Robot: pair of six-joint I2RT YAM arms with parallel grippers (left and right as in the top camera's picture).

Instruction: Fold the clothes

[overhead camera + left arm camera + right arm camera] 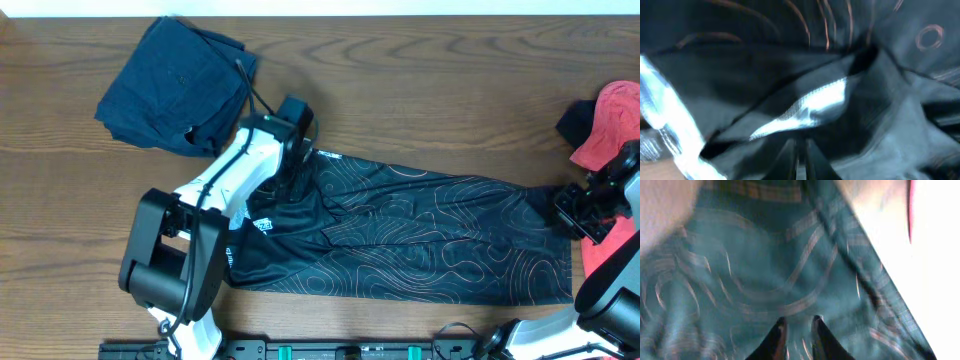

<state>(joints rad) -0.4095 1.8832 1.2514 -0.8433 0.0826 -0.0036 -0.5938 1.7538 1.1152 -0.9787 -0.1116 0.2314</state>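
The black jersey with thin contour lines lies stretched left to right across the table, with a bunched fold near its left third. My left gripper sits at the jersey's upper left edge. In the left wrist view its fingers are pressed together on a raised fold of the jersey. My right gripper is at the jersey's right end. In the right wrist view its fingers pinch the patterned jersey cloth, which fills most of the view.
A plain navy-blue folded garment lies at the back left, close behind the left arm. A coral-red garment lies at the right edge, just behind the right gripper. The wooden table shows beyond the jersey. A black rail runs along the front.
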